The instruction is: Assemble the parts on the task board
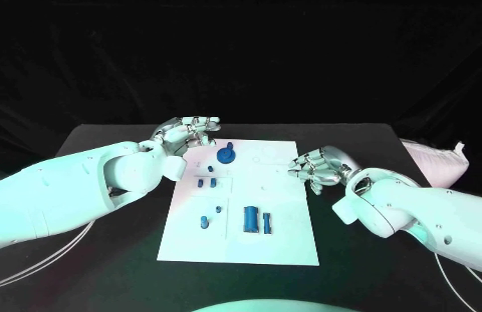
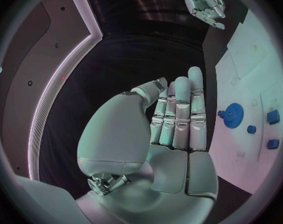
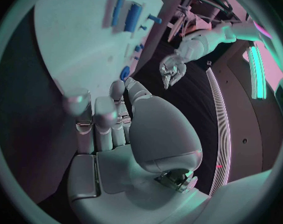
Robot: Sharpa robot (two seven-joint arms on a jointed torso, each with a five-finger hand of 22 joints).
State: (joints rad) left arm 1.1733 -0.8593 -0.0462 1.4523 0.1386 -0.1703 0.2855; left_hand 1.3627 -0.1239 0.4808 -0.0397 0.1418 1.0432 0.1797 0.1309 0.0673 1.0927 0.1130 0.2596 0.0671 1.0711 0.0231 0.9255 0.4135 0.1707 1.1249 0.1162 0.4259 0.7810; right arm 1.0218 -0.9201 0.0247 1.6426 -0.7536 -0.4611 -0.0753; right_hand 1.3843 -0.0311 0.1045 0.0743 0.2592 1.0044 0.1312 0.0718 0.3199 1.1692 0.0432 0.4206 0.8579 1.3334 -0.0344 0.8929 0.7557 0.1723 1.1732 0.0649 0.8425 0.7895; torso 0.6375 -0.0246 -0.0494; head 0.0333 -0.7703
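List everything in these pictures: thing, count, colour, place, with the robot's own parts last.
Table: one, black, under everything.
Task board: one, white, middle of the table, between the two hands.
Gear: one, blue, round, at the board's far end near the left hand.
Long blocks: two, blue, side by side in the near half of the board.
Small pieces: several, blue, scattered on the board's left half between the gear and the long blocks.
Pale bag: one, whitish, at the table's far right edge.
Left hand: one, silver, at the board's far left corner, holding nothing, fingers partly curled.
Right hand: one, silver, at the board's right edge, holding nothing.
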